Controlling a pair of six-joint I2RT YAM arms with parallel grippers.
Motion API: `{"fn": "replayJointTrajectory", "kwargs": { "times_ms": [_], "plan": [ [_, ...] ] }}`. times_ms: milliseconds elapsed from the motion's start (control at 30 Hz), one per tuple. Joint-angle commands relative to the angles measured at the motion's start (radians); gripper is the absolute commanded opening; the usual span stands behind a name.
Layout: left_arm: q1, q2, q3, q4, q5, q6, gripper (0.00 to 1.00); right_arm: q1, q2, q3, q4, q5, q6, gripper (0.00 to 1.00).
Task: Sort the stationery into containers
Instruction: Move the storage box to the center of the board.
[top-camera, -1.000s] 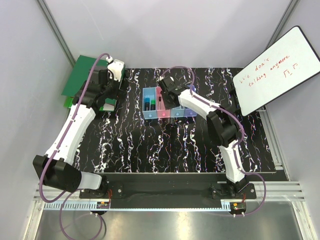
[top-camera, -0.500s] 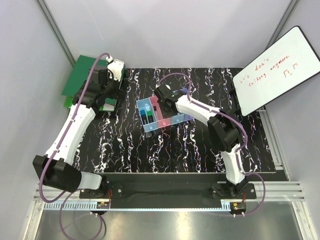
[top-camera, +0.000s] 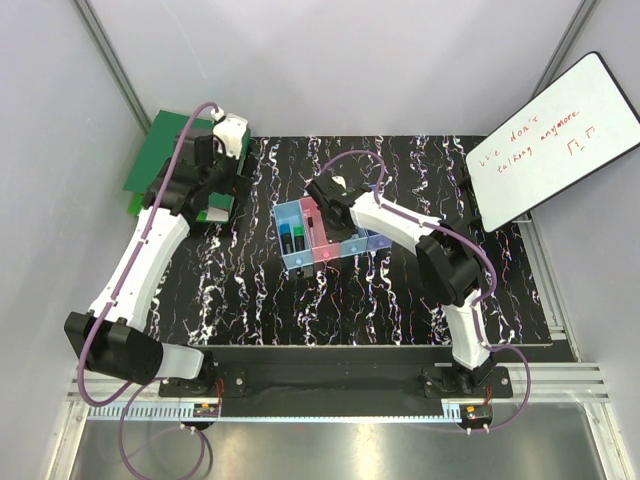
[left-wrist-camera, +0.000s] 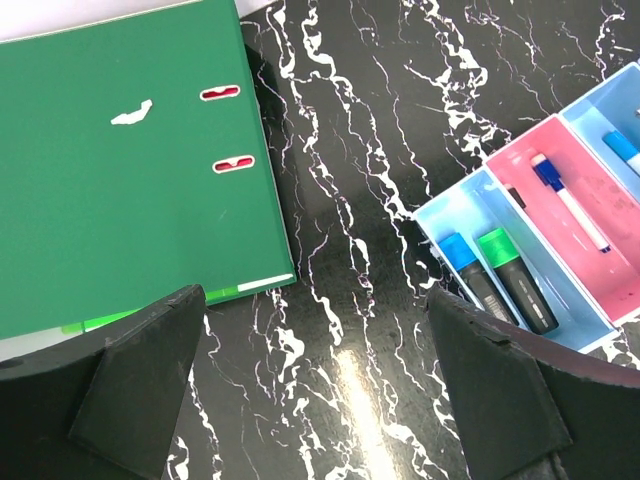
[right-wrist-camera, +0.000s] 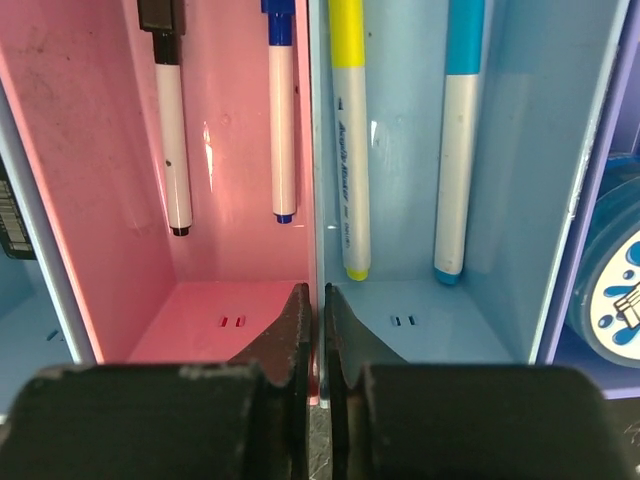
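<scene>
The four joined bins lie skewed at the middle of the mat. My right gripper is shut on the wall between the pink bin and the light blue bin, as the right wrist view shows. The pink bin holds two white pens. The light blue bin holds a yellow marker and a blue one. A blue-white disc lies in the violet bin. The end bin holds a blue marker and a green marker. My left gripper is open and empty above the bare mat.
A green ring binder lies at the back left corner, just behind my left gripper. A whiteboard with red writing leans at the back right. The mat's front edge runs near the arm bases.
My right gripper has dragged the row of bins left and toward the front, turning it askew. The left arm has barely moved.
</scene>
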Motion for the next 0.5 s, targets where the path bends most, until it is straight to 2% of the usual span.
{"fn": "replayJointTrajectory", "kwargs": {
  "times_ms": [0, 333, 467],
  "plan": [
    [0.004, 0.006, 0.059, 0.022, 0.010, 0.027, 0.99, 0.014, -0.013, 0.037, -0.078, 0.084, 0.117, 0.00],
    [0.004, 0.031, 0.085, 0.015, 0.012, 0.029, 0.99, 0.016, -0.016, 0.028, -0.137, 0.174, 0.230, 0.00],
    [0.004, 0.034, 0.088, 0.006, 0.008, 0.033, 0.99, 0.016, -0.011, 0.037, -0.147, 0.162, 0.257, 0.00]
  ]
}}
